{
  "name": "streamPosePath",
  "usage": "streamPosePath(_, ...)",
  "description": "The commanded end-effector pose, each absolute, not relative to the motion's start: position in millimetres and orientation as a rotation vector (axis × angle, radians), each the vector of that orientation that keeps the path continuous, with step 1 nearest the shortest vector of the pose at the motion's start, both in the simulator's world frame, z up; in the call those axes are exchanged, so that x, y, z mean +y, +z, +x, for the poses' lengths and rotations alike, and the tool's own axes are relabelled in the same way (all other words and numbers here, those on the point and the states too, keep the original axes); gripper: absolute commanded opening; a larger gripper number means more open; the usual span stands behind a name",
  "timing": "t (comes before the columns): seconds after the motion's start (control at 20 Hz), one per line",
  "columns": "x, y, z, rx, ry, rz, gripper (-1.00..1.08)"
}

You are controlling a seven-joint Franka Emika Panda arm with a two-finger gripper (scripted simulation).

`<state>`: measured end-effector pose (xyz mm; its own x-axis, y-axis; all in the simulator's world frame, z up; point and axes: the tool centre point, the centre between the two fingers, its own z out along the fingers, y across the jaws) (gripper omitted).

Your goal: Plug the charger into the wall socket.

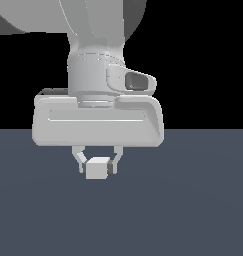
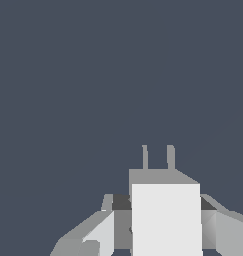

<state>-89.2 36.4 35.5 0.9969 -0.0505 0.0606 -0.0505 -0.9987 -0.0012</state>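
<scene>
- I am looking at the big dark blue-grey floor (image 1: 193, 220) first. It is filling the lower half of the exterior view and nearly all of the wrist view. I am not seeing the wall socket in either picture, so I cannot tell where it is standing.
- I am looking next at the big pale hand of the arm (image 1: 98, 122), hanging just above the charger.
- The gripper (image 1: 97, 166) is pinching the charger (image 1: 97, 169), the small white cube. One finger (image 1: 81, 161) is pressing on each side of it, so the jaws are only as wide apart as the cube.
- In the wrist view the charger (image 2: 166, 217) is sitting snug between the fingers (image 2: 99, 235), and its two small prongs (image 2: 158, 157) are sticking out past the cube, away from the camera.
- In the exterior view I cannot tell if the charger is resting on the floor or being held just above it.
- I am judging that the grab is done and the carrying step is in hand. Next I am needing to find the wall socket, turn the prongs toward its two holes, line them up straight, and push in slowly.
</scene>
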Motion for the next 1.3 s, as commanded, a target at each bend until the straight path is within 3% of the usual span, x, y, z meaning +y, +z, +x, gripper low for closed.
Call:
streamPosePath(0.0, 41, 47, -78, -0.138, 0.097, 3.136, -1.0)
streamPosePath(0.65, 55, 96, -22, -0.424, 0.096, 3.103, -1.0)
streamPosePath(1.25, 55, 100, -16, -0.448, 0.095, 3.099, -1.0)
